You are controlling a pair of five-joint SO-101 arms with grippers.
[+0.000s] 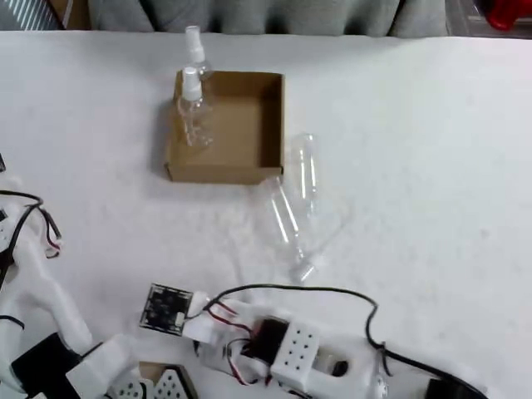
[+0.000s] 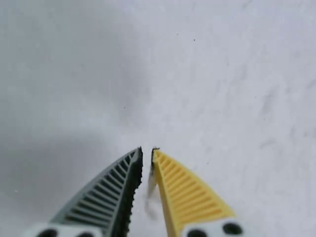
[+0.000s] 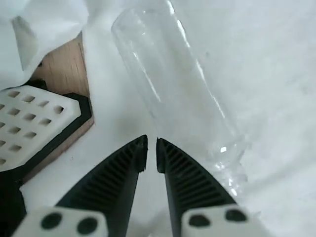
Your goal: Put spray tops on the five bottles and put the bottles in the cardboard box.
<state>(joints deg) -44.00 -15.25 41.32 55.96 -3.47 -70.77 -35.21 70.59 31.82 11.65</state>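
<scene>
Bottles (image 1: 287,212) are lying clear and uncapped on the desk (image 1: 432,166) beside the cardboard box (image 1: 241,125), with two capped bottles (image 1: 193,112) standing inside. Left wrist view: the left gripper (image 2: 147,150) is hanging over bare desk, fingers together. Right wrist view: the right gripper (image 3: 151,143) is holding its fingers together, empty, with a bottle (image 3: 177,89) lying just beyond. It's probably light, slick, squashy plastic, best taken mid-body.

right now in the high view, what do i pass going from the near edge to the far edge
arm → uncapped bottle lying on the table → cardboard box → bottle with a spray top at the box's far edge
</scene>
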